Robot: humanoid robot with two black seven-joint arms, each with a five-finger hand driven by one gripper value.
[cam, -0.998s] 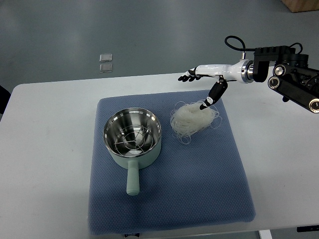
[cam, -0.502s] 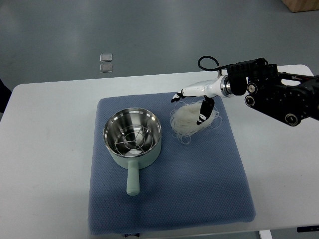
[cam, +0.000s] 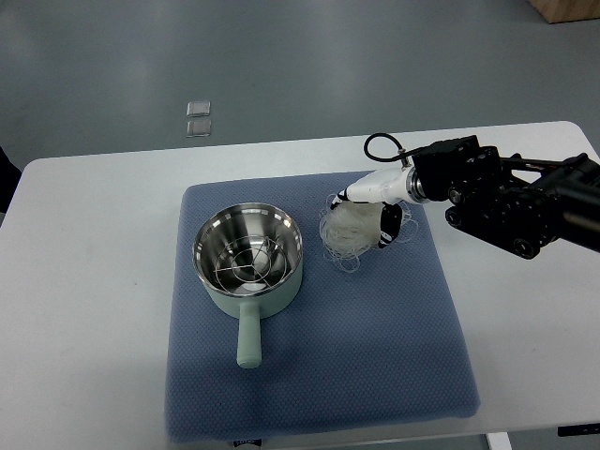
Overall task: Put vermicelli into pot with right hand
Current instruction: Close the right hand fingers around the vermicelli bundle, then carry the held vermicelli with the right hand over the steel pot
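A tangled white nest of vermicelli (cam: 352, 230) lies on the blue mat (cam: 319, 375), just right of the pot. The pot (cam: 248, 255) is pale green with a steel inside, a wire rack in it and its handle (cam: 249, 339) pointing toward the near edge. My right hand (cam: 367, 212) comes in from the right and sits on top of the vermicelli, its white fingers (cam: 354, 193) curved over the far side and the black-tipped thumb (cam: 390, 228) pressed into the right side. The nest still rests on the mat. No left arm shows.
The mat lies on a white table (cam: 94, 281). Two small clear square objects (cam: 198, 117) sit on the grey floor beyond the table's far edge. The black forearm and cable (cam: 497, 197) hang over the table's right part.
My right hand has moved down from above onto the vermicelli, and its fingers have curled around the nest. The pot has not moved.
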